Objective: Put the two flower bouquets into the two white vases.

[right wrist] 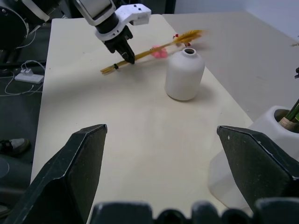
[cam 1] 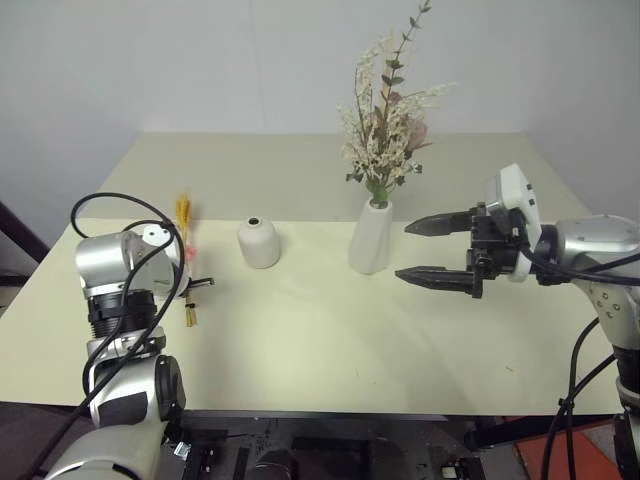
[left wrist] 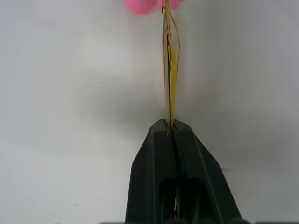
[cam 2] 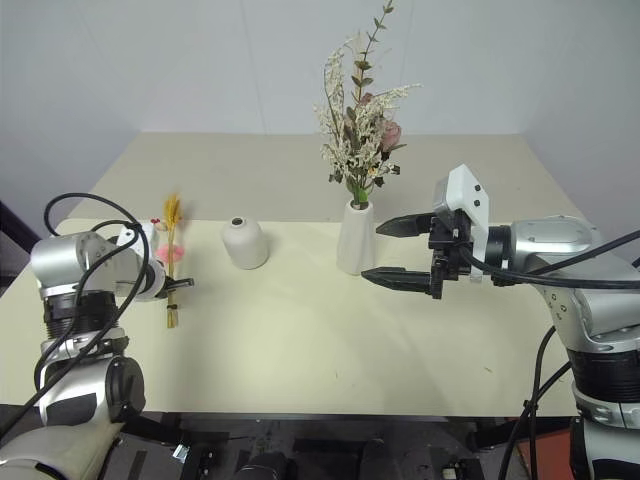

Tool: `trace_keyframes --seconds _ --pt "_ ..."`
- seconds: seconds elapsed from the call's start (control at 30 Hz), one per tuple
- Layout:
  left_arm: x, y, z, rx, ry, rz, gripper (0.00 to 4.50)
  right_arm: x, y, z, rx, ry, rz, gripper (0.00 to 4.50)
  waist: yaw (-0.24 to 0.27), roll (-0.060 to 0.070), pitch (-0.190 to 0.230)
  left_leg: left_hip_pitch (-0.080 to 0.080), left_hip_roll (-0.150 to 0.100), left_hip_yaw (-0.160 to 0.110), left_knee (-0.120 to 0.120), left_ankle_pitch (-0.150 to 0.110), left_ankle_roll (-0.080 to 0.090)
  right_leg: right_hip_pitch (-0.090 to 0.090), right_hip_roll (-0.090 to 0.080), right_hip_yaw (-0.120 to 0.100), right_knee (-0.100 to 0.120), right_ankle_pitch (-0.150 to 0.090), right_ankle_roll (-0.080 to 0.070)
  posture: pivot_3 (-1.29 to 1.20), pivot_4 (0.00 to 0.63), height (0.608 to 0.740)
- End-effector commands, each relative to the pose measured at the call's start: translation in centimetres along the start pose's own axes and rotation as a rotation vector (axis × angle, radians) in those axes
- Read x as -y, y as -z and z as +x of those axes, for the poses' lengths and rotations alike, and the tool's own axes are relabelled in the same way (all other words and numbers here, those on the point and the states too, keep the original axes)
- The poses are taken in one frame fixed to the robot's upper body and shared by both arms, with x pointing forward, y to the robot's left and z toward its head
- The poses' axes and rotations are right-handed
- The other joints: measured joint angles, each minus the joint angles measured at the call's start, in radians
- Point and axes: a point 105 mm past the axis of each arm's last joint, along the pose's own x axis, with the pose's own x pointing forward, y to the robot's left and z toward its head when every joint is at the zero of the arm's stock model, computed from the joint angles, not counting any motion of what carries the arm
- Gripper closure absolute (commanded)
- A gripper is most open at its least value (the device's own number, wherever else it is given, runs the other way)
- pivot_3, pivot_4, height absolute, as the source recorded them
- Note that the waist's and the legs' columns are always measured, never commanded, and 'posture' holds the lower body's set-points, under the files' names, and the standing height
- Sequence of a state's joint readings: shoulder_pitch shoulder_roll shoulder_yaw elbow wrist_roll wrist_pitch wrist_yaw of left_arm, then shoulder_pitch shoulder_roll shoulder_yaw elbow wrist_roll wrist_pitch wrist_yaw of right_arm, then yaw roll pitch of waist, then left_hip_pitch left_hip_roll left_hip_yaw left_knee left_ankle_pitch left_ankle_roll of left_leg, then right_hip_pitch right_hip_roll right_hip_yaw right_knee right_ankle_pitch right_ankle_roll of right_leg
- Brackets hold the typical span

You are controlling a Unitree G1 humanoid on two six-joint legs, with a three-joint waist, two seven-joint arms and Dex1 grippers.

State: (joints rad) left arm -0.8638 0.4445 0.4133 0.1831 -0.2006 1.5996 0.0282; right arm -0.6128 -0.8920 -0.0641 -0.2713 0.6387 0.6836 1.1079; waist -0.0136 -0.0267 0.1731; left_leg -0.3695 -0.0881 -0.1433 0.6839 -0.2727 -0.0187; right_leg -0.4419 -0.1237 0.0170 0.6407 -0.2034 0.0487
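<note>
Golden wheat stalks (cam 2: 171,262) with small pink blossoms lie at the left end of the pale table (cam 2: 300,340), running from the near edge toward the far side with the wheat heads at the far end. The left gripper (right wrist: 129,59) points down at them, and its two black fingers (left wrist: 159,158) are clenched on the stalks partway along, the stems passing straight between the tips in the left wrist view. The cut ends of the bunch stick out on the near side of the grip, and the pink blossoms sit just past it on the far side.

Next along, near the wheat but apart from it, stands the short round vase (cam 2: 244,243), upright, its small narrow mouth open at the top.

Further right, about mid-table, stands the taller tapered vase (cam 2: 354,238). The bushy bunch (cam 2: 358,130) of cream-white sprigs, green leaves and a pale pink bloom is already in it, stems down in the mouth and the sprigs rising well above the rim.

Right of that vase, the right gripper (cam 2: 398,251) hangs above the table, pointing across toward the tall vase, just beside it without touching. Its fingers are spread wide, one above the other, with nothing between them.
</note>
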Motion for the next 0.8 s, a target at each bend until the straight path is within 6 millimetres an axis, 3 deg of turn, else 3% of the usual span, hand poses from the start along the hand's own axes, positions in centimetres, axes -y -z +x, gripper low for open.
trace_keyframes --seconds 0.03,0.2,0.5,0.63,0.8 --pt "1.1 -4.1 -3.0 0.295 0.123 -0.004 4.49 0.2 -0.8 -0.2 0.029 0.014 -0.036 0.00 0.001 0.000 0.000 0.000 0.000 0.000 0.000 0.000 0.000 0.000 0.000 0.000 0.000 0.000 0.000 0.00 0.150 0.740" --pt "3.0 -8.7 -8.2 0.728 0.362 0.008 4.49 0.5 -0.7 0.2 0.054 0.046 -0.022 0.00 0.003 0.000 0.000 0.000 0.000 0.000 0.000 0.000 -0.001 0.000 0.000 0.000 -0.001 0.000 0.000 0.00 0.150 0.740" --pt "5.4 -12.2 -14.8 1.114 0.742 0.153 4.49 0.5 -0.5 0.4 0.103 0.128 -0.009 0.00 0.002 0.000 0.000 0.000 0.000 0.000 0.000 0.000 0.000 0.001 0.000 0.000 -0.001 0.000 0.000 0.00 0.150 0.740" --pt "6.9 -12.7 -15.4 1.131 0.886 0.243 4.49 0.4 -0.6 0.6 0.125 0.154 -0.010 0.00 0.001 0.000 0.000 0.000 0.000 0.000 0.000 0.000 0.000 0.001 0.000 0.000 -0.001 0.000 0.000 0.00 0.150 0.740" --pt "8.9 -13.4 -14.5 1.137 1.034 0.259 4.49 0.2 -0.5 1.0 0.138 0.188 -0.008 0.00 0.001 0.000 0.000 0.000 0.000 0.000 0.000 -0.001 0.002 0.001 0.000 -0.001 -0.001 0.000 0.000 0.00 0.150 0.740"
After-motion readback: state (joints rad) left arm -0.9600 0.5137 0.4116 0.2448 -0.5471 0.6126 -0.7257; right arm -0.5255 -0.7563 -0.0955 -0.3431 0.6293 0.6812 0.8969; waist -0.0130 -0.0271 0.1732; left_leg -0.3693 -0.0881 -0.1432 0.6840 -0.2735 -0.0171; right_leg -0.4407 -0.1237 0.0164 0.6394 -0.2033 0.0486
